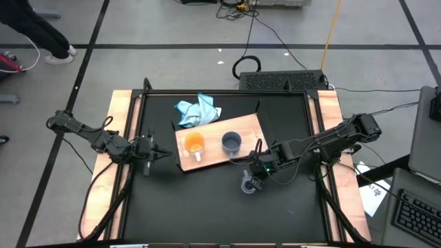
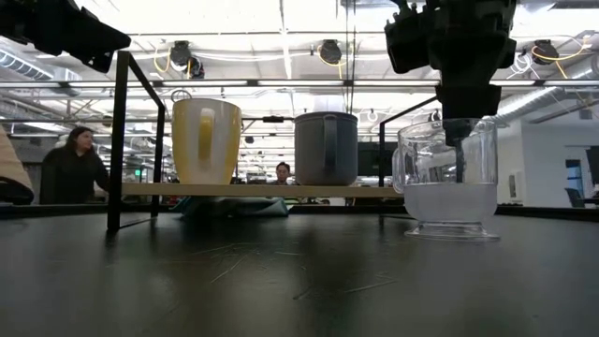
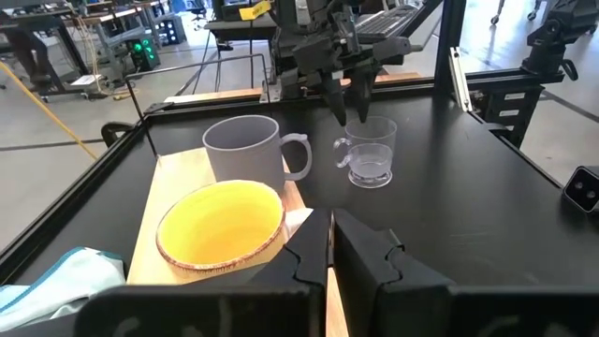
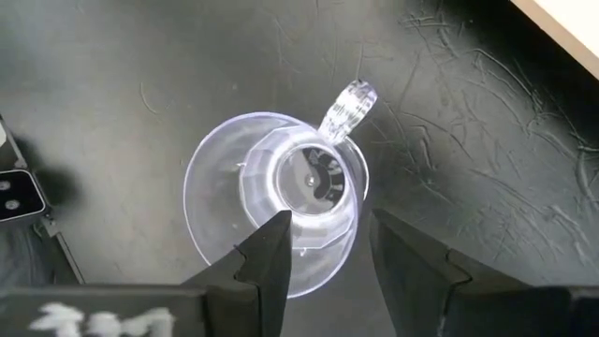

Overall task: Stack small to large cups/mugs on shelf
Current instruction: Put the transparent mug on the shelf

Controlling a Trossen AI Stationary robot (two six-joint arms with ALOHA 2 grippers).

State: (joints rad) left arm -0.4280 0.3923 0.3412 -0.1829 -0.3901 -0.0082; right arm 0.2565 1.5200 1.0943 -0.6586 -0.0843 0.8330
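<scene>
Clear glass cup (image 2: 447, 187) stands off the shelf (image 1: 219, 143), right end effector (image 4: 326, 245) spread over its rim.

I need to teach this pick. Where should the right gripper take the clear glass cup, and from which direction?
Grip the rim wall of the clear glass cup from straight above, one finger inside, one outside. It stands upright and open-topped on the black table, and the right gripper, open, hangs over its rim, clear of the handle.

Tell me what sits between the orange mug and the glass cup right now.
The grey-blue mug stands between them on the wooden board, shown in the high view. The orange mug shares that board; the glass cup is off it, on the black table, under the right gripper.
</scene>
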